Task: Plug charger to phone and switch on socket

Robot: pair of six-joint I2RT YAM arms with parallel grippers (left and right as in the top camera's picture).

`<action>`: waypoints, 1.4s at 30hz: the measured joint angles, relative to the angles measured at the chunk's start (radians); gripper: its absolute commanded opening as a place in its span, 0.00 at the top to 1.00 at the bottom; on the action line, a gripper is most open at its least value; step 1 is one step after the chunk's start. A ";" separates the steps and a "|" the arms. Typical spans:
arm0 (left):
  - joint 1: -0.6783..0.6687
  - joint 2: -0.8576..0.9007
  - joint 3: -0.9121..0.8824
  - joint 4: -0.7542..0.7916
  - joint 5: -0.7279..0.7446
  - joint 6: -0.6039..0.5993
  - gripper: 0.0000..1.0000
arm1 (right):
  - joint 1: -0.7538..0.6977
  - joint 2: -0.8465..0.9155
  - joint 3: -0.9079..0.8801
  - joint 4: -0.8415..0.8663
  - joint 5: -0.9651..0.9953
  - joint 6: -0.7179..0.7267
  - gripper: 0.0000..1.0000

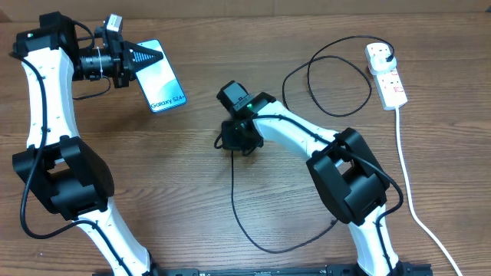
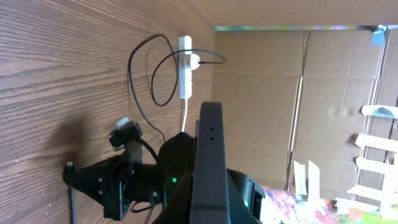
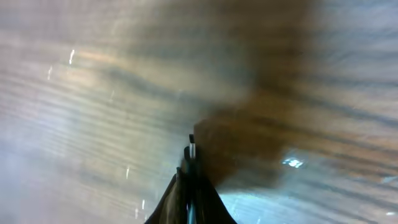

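Note:
The phone, its light blue screen reading "Galaxy", is lifted at the far left with my left gripper shut on its top edge. In the left wrist view the phone shows edge-on between the fingers. My right gripper points down at the table's middle, shut on the charger's black cable. Its small connector tip sticks out past the closed fingers. The cable loops back to the white plug head, which sits in the socket at the far right.
The socket's thick white cord runs down the right side to the front edge. Slack black cable curls on the table in front of the right arm's base. Cardboard walls stand beyond the table.

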 measured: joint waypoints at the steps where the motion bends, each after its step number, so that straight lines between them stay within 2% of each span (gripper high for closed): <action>1: 0.000 0.000 0.000 0.000 0.000 0.000 0.96 | -0.006 -0.006 -0.005 -0.003 -0.043 -0.038 0.96; 11: 0.000 0.000 0.000 0.000 0.000 0.000 0.96 | -0.103 -0.232 -0.012 -0.096 -0.610 -0.420 0.96; 15: 0.000 0.000 0.000 0.000 0.000 0.000 0.96 | -0.124 -0.247 -0.012 -0.157 -0.792 -0.538 0.96; 19: 0.000 0.000 0.000 0.000 0.000 0.004 0.96 | -0.118 -0.246 -0.012 -0.161 -0.916 -0.597 0.96; 28: -0.022 0.000 0.000 -0.004 0.005 0.045 0.96 | -0.111 -0.246 -0.012 -0.104 -1.086 -0.623 0.96; 42: -0.135 0.000 0.000 0.016 0.050 0.048 0.96 | -0.110 -0.246 -0.012 0.013 -1.120 -0.520 0.96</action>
